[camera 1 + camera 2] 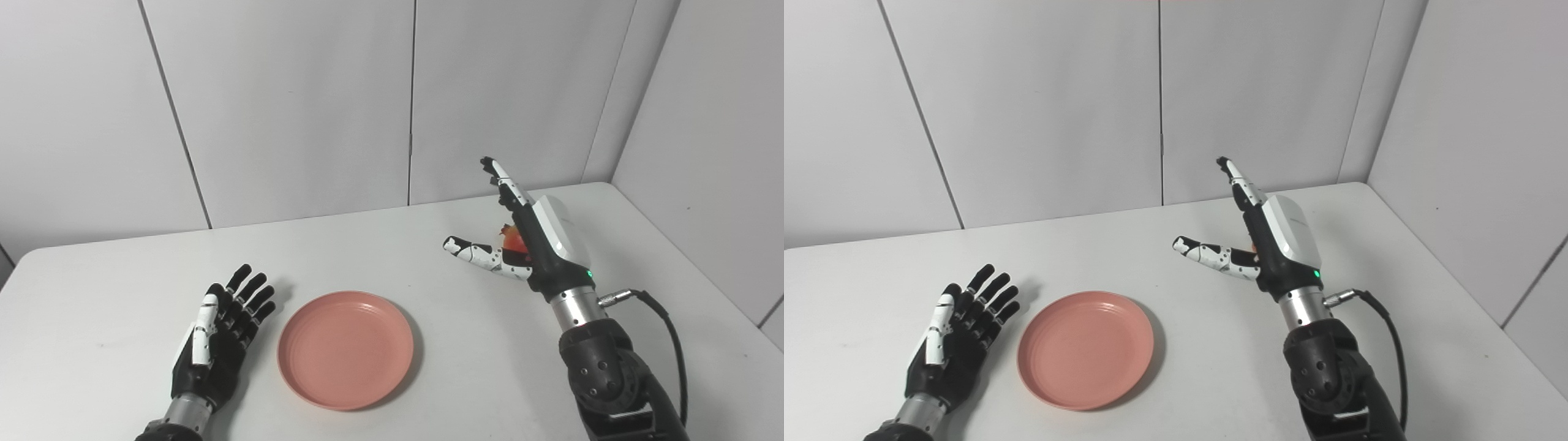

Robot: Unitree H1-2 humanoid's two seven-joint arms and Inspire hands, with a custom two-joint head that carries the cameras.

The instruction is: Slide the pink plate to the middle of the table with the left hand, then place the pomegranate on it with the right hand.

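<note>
- Right hand [531,240] was raised, fingers spread, beside pomegranate [513,239], mostly hidden; grip unclear.
- Left hand [222,334] lay splayed, empty, on table [392,245] beside pink plate [345,348].

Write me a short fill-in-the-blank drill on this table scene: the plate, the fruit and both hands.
1. The pink plate holds ____.
2. The left hand lies open just to the plate's ____ in the picture.
3. The pomegranate shows as a red patch behind the ____ hand.
4. That hand's fingers are spread ____, not closed.

Missing words: nothing; left; right; open
</note>
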